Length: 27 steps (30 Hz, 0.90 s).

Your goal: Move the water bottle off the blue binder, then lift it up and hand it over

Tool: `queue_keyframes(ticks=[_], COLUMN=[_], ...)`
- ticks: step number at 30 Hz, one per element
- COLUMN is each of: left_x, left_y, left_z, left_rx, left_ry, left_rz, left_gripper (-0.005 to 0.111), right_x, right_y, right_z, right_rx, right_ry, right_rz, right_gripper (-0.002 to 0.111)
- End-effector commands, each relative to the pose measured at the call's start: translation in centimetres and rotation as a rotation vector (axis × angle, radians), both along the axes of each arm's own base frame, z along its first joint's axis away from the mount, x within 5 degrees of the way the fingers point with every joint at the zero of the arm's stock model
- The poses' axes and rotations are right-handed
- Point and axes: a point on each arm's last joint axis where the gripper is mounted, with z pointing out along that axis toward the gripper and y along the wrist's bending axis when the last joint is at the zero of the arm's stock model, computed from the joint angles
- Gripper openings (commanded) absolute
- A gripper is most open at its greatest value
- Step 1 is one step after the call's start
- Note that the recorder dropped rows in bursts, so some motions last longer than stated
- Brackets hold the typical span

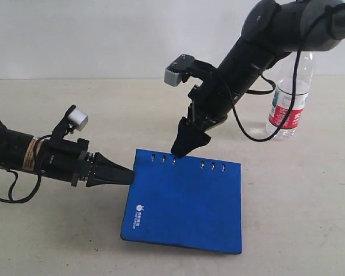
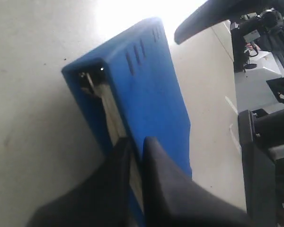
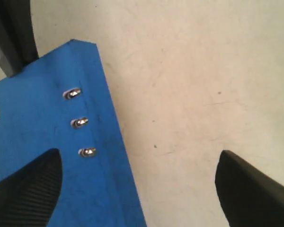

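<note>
Gripping binder (image 1: 184, 207), L jaws prob.; bottle (image 1: 287, 112) cap hidden.

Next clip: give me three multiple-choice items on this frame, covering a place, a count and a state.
1. Where is the water bottle?
A. on the blue binder
B. on the table, off the binder
C. in a gripper
2. How many slots run along the binder's far edge?
A. four
B. six
C. nine
3. The right gripper is:
A. open
B. shut on the binder
C. shut on the bottle

B: the bottle stands upright on the table, apart from the binder.
B: two groups of three.
A: its fingers are spread wide.
</note>
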Motion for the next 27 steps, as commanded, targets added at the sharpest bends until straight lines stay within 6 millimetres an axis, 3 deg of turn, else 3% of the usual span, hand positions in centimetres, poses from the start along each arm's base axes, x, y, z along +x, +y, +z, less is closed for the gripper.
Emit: queue_keyframes(ticks=[1, 5, 10, 12, 14, 19, 20, 24, 27], left_x=[-0.1, -0.2, -0.3, -0.2, 0.4, 1.3, 1.5, 1.8, 2.0], left_y=[-0.1, -0.1, -0.1, -0.1, 0.0, 0.1, 0.2, 0.3, 0.5], left_z=[1.8, 4.1, 4.6, 4.7, 4.4, 4.5, 4.5, 4.4, 4.1], left_rx=[-0.026, -0.024, -0.019, -0.025, 0.013, 0.015, 0.014, 0.038, 0.072], left_ry=[-0.099, -0.194, -0.211, -0.211, -0.187, -0.186, -0.186, -0.191, -0.197], left_rz=[-0.049, -0.069, -0.08, -0.07, 0.004, 0.114, 0.132, 0.175, 0.192], left_gripper=[0.004, 0.004, 0.004, 0.004, 0.004, 0.004, 0.004, 0.005, 0.016], right_x=[0.1, -0.6, -1.0, -1.0, -1.1, -1.3, -1.3, -1.4, -1.4], right_y=[0.2, 1.1, 1.9, 1.9, 1.8, 1.5, 1.4, 1.2, 1.2], right_z=[-2.3, -3.2, -2.5, -2.1, -1.2, -0.3, -0.2, -0.1, 0.2], right_rx=[-0.004, 0.095, 0.184, 0.172, 0.182, 0.175, 0.169, 0.149, 0.155], right_ry=[0.095, 0.245, 0.393, 0.446, 0.396, 0.302, 0.295, 0.257, 0.234], right_rz=[-0.003, -0.019, -0.11, -0.186, -0.146, -0.054, -0.048, -0.008, 0.016], right_gripper=[0.079, 0.079, 0.079, 0.065, 0.041, 0.004, 0.0, 0.0, 0.0])
